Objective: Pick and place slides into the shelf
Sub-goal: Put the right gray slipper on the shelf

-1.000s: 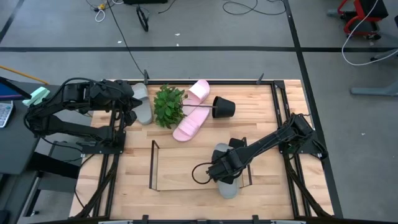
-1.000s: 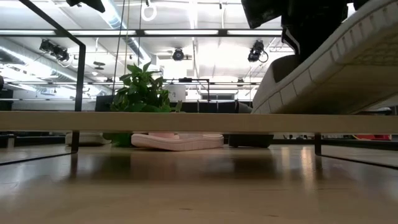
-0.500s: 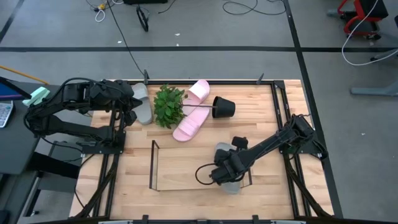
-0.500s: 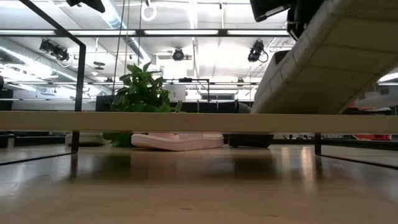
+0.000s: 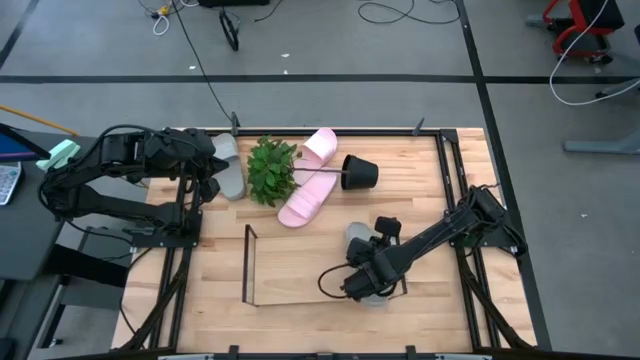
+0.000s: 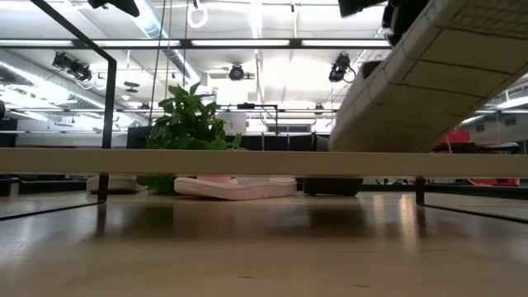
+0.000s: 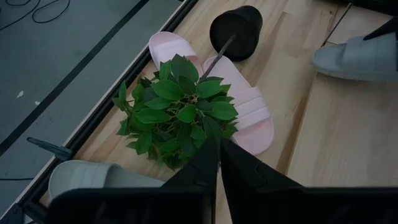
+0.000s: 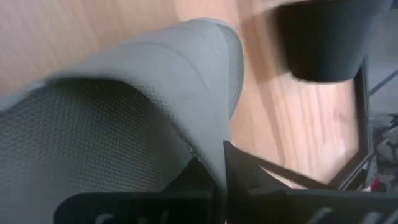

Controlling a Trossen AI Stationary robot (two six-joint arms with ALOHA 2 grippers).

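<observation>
A: What sits nearest the front edge of the surface?
B: The right hand, clenched on a grey-green slide. It grips the sandal's edge at the right end of the shelf, the raised wooden board on thin black end frames. In the low view that slide is raised and tilted, its ribbed sole facing the camera above the shelf's wooden board.

A: And what does the right wrist view show?
B: The grey textured foam fills the view, with the dark fingers pinched together on its rim.

A: Farther back?
B: Two pink slides lie near the middle rear. One rests flat just behind the shelf, the other lies close to the back rail. A green plant has tipped over across them, its black pot on its side to the right.

A: And the left arm?
B: The left hand is at the rear left corner, fingers pressed shut and holding nothing. The second grey-green slide lies just beside it, next to the plant's leaves.
</observation>
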